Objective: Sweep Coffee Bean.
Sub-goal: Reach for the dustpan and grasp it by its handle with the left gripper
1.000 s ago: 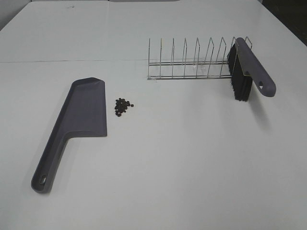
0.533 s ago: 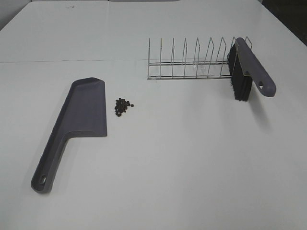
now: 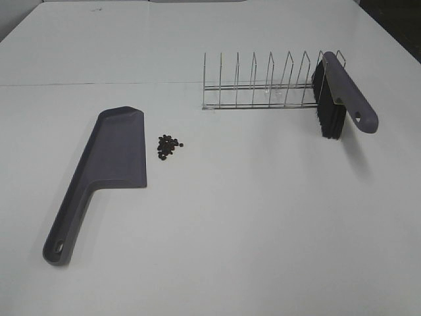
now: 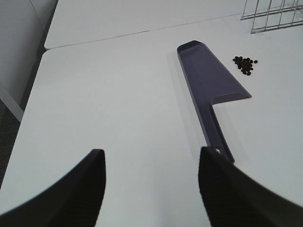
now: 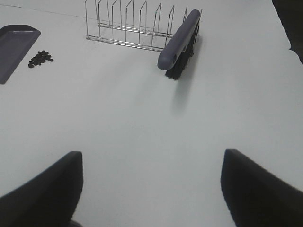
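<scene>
A small cluster of dark coffee beans [image 3: 168, 146] lies on the white table just right of the grey dustpan [image 3: 105, 168], whose blade faces them. The beans also show in the left wrist view [image 4: 245, 65] and the right wrist view [image 5: 40, 58]. The dustpan shows in the left wrist view [image 4: 208, 87] and partly in the right wrist view [image 5: 14, 47]. A grey brush with black bristles [image 3: 337, 99] leans in the last slot of a wire rack [image 3: 263, 85]; it also shows in the right wrist view [image 5: 181, 43]. My left gripper [image 4: 151, 189] is open and empty, short of the dustpan's handle. My right gripper [image 5: 151, 189] is open and empty, short of the brush. Neither gripper shows in the exterior view.
The wire rack [image 5: 132, 28] stands at the back right of the table. The table's left edge [image 4: 33, 90] drops off beside the left gripper, and its right edge [image 5: 289, 45] lies beyond the brush. A seam [image 3: 99, 83] crosses the table behind the dustpan.
</scene>
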Tool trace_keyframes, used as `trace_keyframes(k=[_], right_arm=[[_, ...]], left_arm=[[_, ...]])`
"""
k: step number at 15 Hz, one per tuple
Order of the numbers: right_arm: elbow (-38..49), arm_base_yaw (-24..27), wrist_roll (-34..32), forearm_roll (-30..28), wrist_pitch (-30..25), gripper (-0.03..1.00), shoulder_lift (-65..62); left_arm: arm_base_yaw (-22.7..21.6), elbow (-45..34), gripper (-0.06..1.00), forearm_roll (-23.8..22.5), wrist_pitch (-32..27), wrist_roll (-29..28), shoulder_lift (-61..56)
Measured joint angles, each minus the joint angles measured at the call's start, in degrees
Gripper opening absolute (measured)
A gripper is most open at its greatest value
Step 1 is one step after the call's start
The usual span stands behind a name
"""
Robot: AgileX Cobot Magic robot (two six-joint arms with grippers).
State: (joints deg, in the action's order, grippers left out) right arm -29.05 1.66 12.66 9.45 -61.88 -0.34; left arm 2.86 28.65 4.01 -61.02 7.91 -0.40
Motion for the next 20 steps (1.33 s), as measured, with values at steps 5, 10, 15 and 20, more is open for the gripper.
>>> trace_keyframes(k=[5,10,15,20], right_arm=[[0.00,0.00,0.00,0.00,0.00,0.67,0.00],[0.00,0.00,0.00,0.00,0.00,0.67,0.00],[0.00,0.00,0.00,0.00,0.00,0.67,0.00],[0.00,0.00,0.00,0.00,0.00,0.67,0.00]], left_arm=[[0.00,0.00,0.54,0.00,0.00,0.00,0.00],[0.00,0.00,0.54,0.00,0.00,0.00,0.00],[0.00,0.00,0.54,0.00,0.00,0.00,0.00],[0.00,0.00,0.54,0.00,0.00,0.00,0.00]])
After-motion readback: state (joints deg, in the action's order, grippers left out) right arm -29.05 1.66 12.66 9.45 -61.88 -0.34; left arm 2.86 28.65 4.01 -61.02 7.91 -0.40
